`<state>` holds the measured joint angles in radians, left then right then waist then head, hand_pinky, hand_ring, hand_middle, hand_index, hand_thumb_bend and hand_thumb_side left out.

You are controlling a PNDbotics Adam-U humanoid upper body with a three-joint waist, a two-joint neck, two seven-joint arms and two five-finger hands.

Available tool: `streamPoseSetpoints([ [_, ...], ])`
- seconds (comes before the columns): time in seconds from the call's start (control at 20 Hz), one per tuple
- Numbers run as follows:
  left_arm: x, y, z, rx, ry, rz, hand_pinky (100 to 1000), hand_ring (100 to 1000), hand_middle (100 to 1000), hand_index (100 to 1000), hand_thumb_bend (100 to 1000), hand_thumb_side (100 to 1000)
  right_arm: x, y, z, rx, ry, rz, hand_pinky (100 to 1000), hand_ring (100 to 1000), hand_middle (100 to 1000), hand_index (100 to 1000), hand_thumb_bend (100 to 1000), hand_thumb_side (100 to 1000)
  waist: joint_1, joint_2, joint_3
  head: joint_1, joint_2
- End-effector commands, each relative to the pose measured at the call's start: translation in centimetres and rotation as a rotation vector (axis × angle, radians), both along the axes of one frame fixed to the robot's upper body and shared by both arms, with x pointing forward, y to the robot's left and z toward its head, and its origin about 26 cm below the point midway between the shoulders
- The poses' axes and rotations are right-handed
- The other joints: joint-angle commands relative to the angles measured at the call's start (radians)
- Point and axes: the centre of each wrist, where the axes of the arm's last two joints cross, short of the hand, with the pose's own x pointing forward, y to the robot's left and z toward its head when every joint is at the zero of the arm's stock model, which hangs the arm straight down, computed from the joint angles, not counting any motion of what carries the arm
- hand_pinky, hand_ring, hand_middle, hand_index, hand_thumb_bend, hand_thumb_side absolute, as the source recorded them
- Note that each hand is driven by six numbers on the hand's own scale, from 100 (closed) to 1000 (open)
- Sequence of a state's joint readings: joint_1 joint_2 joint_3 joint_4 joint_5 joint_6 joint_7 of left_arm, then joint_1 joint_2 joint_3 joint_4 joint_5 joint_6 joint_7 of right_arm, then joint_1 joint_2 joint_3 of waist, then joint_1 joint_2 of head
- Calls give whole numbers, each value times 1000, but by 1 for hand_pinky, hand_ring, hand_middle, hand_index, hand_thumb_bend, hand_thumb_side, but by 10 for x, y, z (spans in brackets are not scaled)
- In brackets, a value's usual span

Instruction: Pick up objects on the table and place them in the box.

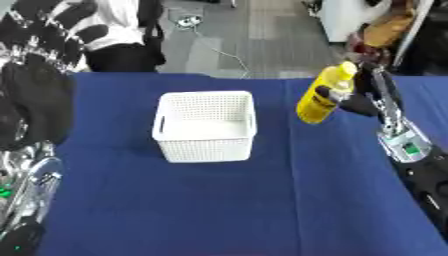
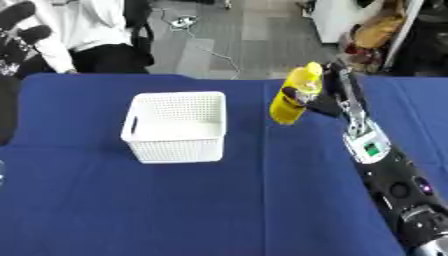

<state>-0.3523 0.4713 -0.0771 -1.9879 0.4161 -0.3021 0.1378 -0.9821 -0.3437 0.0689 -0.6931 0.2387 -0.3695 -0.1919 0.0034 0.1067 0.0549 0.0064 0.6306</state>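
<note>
I see my right hand (image 1: 346, 102) curled around a glossy yellow bottle (image 1: 322, 95), tilted, right of the white perforated plastic box (image 1: 206, 126) on blue cloth (image 1: 262, 200). Left hand (image 1: 52, 25): raised, fingers spread, shown fuller in left eye view.

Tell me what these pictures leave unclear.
- Bottle: label blurred in both views; how high its base is above the table is unclear.
- Right robot hand: its far side is hidden behind the bottle.
- Left robot hand: cut off by the upper left edge.
- Basket: its near wall hides part of the floor.
</note>
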Motion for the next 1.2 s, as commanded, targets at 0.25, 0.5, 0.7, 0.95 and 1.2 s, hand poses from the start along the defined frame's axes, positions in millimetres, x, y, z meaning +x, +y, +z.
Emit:
streamPoseSetpoints([
  [0.25,-2,3,5,16,-18,4,793,813,852,835,297,1000,-1,0,49,9,-82,113,100,100,177,514,814,358,-7,-24,-6,19,5],
  [0.5,-2,4,5,20,-17,7,792,813,852,835,294,1000,-4,13,71,51,-35,249,100,100,174,556,830,346,-12,-28,-9,34,11],
  [0.7,-2,3,6,22,-18,1,793,813,853,835,295,1000,-6,26,79,118,31,338,100,100,172,576,829,343,-14,-29,-5,40,12],
  [0.95,-1,1,8,12,-28,-8,794,813,853,835,296,1000,-7,40,87,158,80,432,100,100,172,597,835,338,-17,-29,5,46,-9],
  [1.2,0,-3,14,-3,-51,-24,794,813,852,834,296,1000,-8,50,97,181,125,531,100,100,171,607,835,338,-26,-20,27,69,-21],
])
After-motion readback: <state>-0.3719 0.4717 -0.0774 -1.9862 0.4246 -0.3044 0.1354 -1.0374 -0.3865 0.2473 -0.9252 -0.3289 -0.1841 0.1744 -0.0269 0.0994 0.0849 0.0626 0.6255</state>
